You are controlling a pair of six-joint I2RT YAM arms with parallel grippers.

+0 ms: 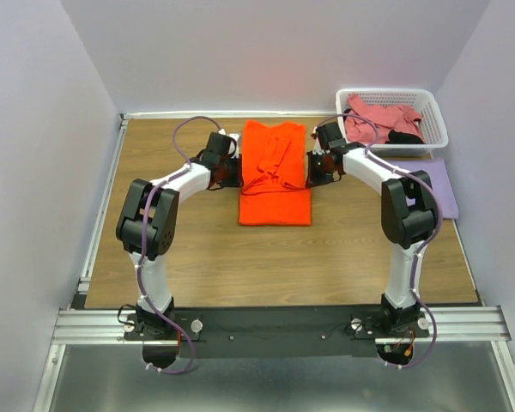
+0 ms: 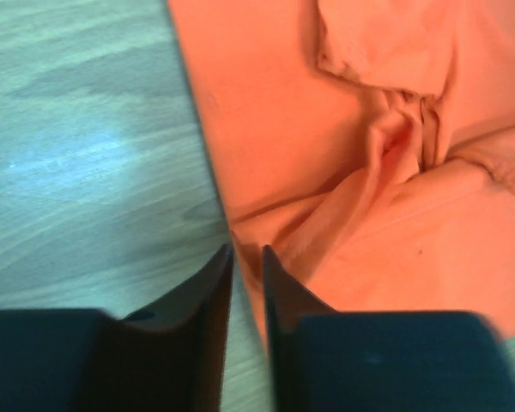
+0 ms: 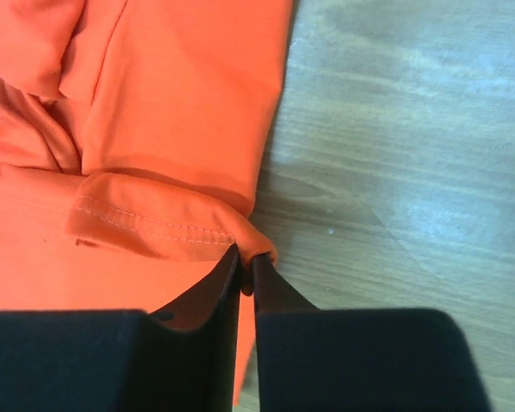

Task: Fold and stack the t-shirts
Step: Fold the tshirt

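Table [image 1: 197,249]: brown wood grain, bare around the cloth.
Orange t-shirt [image 1: 275,184]: mid-table toward the far edge, between both grippers; a narrow strip, lower half flat, upper half creased with sleeves bunched inward.
Lavender t-shirt [image 1: 442,184]: flat at the right table edge, partly behind the right arm.
Basket [image 1: 395,91]: white lattice, far right corner.
Pink t-shirt [image 1: 378,120]: crumpled inside the basket.
Black cloth [image 1: 405,137]: beside the pink, in the basket.
Left gripper [image 2: 247,257]: narrow gap at the orange edge; grip unclear.
Right gripper [image 3: 247,257]: pinching the stitched hem corner.
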